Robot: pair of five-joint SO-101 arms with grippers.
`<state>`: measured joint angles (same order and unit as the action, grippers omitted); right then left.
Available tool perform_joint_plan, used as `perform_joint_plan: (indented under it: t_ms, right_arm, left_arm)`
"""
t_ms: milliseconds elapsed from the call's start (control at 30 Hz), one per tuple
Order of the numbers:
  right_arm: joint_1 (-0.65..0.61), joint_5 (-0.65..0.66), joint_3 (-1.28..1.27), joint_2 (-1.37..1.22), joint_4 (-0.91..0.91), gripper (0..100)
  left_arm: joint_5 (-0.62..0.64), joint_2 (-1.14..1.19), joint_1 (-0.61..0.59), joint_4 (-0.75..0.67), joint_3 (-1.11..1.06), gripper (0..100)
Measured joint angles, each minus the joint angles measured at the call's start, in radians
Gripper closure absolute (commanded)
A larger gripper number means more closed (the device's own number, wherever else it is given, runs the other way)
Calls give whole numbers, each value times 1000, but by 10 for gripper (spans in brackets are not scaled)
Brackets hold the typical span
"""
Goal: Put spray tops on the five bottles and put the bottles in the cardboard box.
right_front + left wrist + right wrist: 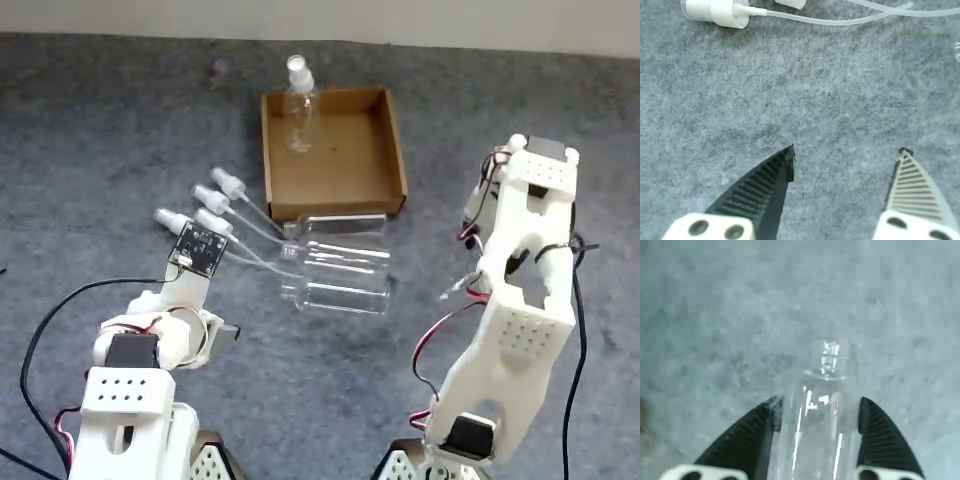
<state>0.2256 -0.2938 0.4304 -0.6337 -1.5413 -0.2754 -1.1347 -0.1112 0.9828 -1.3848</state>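
Observation:
A capped clear bottle stands in the cardboard box at the back. Three uncapped clear bottles lie side by side in front of the box. Several white spray tops with long tubes lie to their left. My left gripper hangs open over bare carpet, just short of one spray top. In the high view the left arm is next to those tops. My right gripper is open around another clear bottle, whose open neck points away from the wrist. The right arm stands right of the lying bottles.
Grey carpet covers the whole table. Cables trail from both arms near the front edge. The tops' thin tubes run across to the lying bottles.

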Motion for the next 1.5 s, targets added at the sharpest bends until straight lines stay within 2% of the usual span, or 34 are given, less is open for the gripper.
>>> perform_joint_plan:
  t_ms: [100,200,433,633,967,1200,1367,1500]
  right_arm:
    - [5,265,46,-6,0,828]
    - [15,454,86,-9,2,828]
    - [61,646,110,-11,2,823]
    - [74,822,110,-11,-98,707]
    - [66,957,110,-11,-127,709]
    - [66,965,110,-2,-189,709]
    - [84,965,98,130,-196,709]
    - [87,954,-91,247,-130,709]
  left_arm:
    - [0,0,0,0,0,748]
    - [0,0,0,0,0,748]
    - [0,0,0,0,0,748]
    - [0,0,0,0,0,748]
    - [0,0,0,0,0,748]
    - [0,0,0,0,0,748]
    - [0,0,0,0,0,748]
    - [0,0,0,0,0,748]
